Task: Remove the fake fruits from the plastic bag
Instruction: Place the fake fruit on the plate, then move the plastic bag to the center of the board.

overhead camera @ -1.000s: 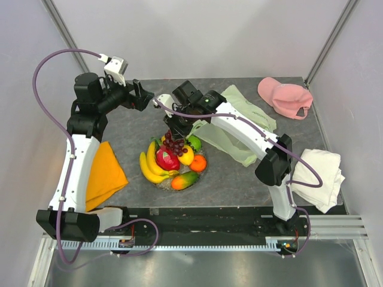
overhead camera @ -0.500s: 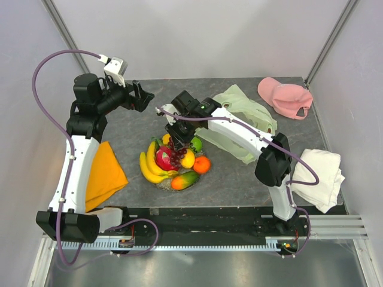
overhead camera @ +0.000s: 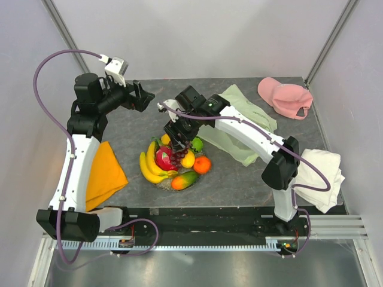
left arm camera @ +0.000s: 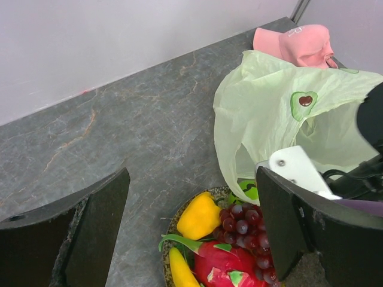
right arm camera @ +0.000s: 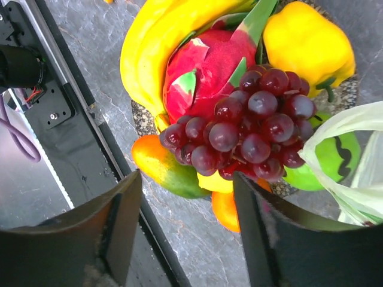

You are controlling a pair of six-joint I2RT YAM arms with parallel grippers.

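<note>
No legible text anywhere; only an avocado picture [left arm camera: 304, 103] on the plastic bag [left arm camera: 263, 128]

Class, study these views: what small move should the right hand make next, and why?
Probably shift toward the plastic bag edge and draw it aside: the right hand hangs open over the grapes, holding nothing, while the bag overlaps the green fruit.

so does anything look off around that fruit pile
One thing: an edge of the plastic bag drapes over the green fruit beside the grapes, so that fruit isn't clear of the bag. Nothing else stands out.
</note>
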